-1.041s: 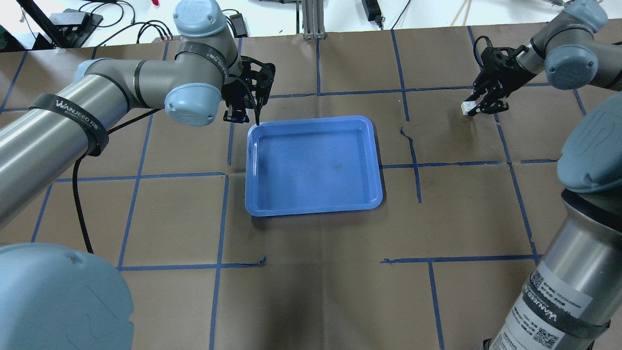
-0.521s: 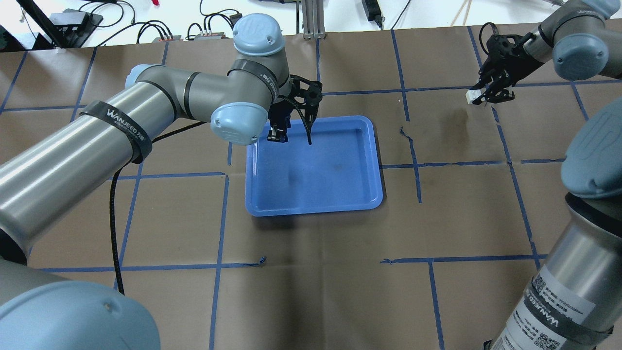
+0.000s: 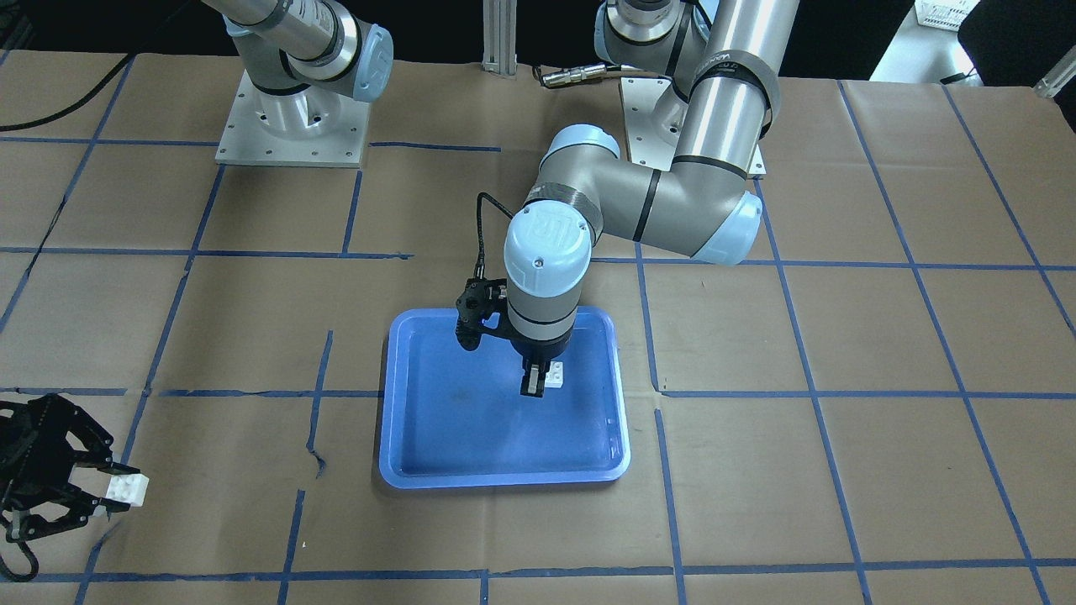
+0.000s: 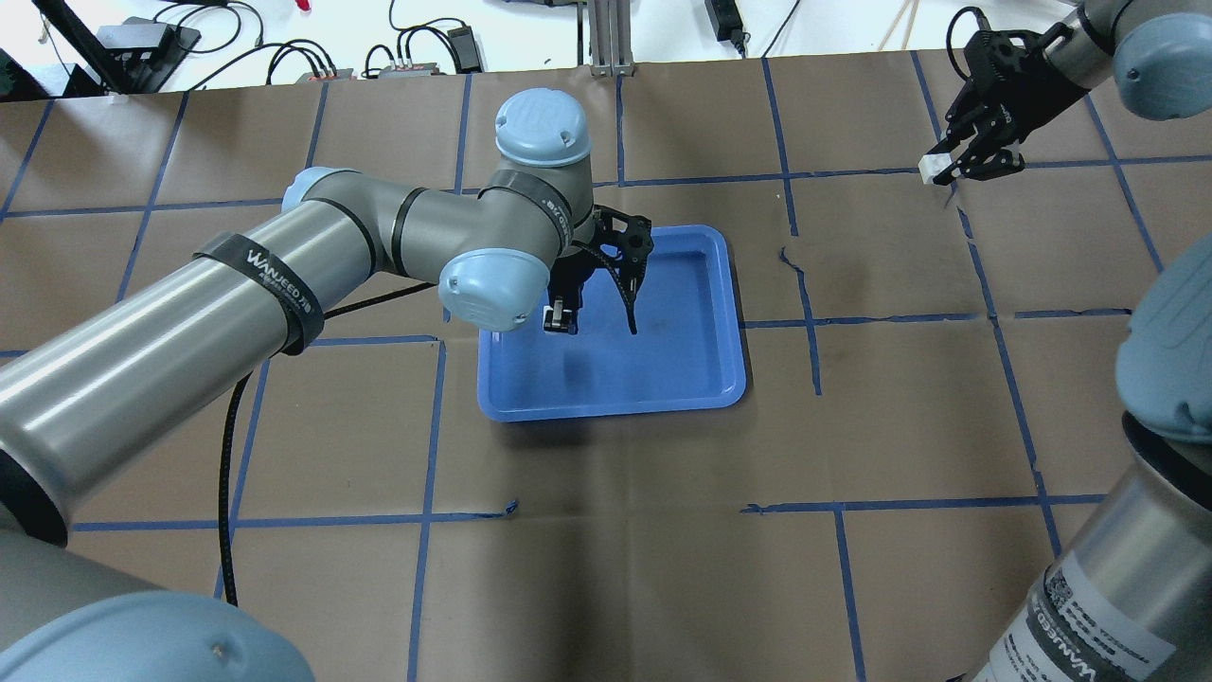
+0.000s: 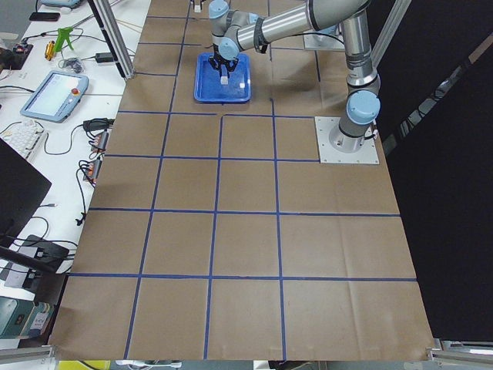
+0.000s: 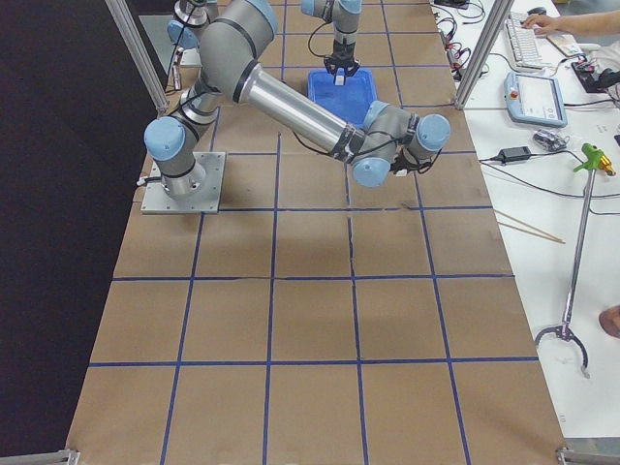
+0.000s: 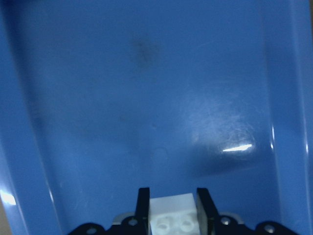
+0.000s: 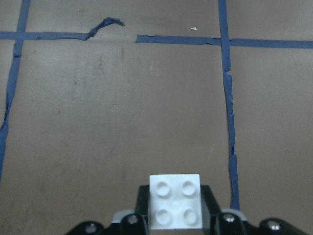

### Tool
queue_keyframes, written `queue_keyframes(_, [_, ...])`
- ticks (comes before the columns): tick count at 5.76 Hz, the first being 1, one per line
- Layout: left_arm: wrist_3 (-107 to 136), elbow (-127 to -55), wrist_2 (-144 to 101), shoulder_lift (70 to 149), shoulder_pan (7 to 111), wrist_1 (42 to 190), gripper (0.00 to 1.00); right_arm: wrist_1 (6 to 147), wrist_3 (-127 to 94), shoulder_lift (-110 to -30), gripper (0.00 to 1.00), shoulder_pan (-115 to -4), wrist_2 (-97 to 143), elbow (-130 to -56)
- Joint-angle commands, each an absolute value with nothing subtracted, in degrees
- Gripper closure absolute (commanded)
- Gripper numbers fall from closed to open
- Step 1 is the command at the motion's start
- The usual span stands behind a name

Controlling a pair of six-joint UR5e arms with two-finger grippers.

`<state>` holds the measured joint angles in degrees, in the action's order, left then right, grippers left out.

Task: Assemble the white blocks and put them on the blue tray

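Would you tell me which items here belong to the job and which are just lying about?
Job: blue tray; left arm's white block; right arm's white block.
Lying about: teach pendant; keyboard; grabber tool.

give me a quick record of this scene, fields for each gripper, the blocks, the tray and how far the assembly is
left gripper: shut on one white block, held over the inside of the blue tray
right gripper: shut on the other white block, above the bare table, far from the tray
blue tray: lies flat on the table
blocks joined: no, one in each gripper, well apart
block on tray floor: no, held above it
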<state>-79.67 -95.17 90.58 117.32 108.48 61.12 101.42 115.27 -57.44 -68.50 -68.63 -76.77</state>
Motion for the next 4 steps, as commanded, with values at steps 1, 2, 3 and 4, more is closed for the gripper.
queue_keyframes(1, [-77.3, -95.4, 90.1, 117.6, 109.8, 61.0, 0.81, 98.8, 115.4, -65.1, 0.76, -70.0, -68.4, -82.9])
queue_keyframes(2, [-77.0, -95.1, 89.9, 117.9, 110.1, 60.6, 0.81, 99.6, 115.3, -69.2, 0.76, -71.8, -68.1, -89.0])
queue_keyframes(3, [-76.3, -95.2, 89.8, 117.9, 110.3, 59.3, 0.81, 100.4, 115.2, -71.3, 0.76, -72.9, -68.0, -93.2])
queue_keyframes(4, [-76.3, -95.1, 89.8, 118.2, 110.3, 59.2, 0.81, 102.2, 113.7, -72.7, 0.76, -73.6, -68.0, -96.0])
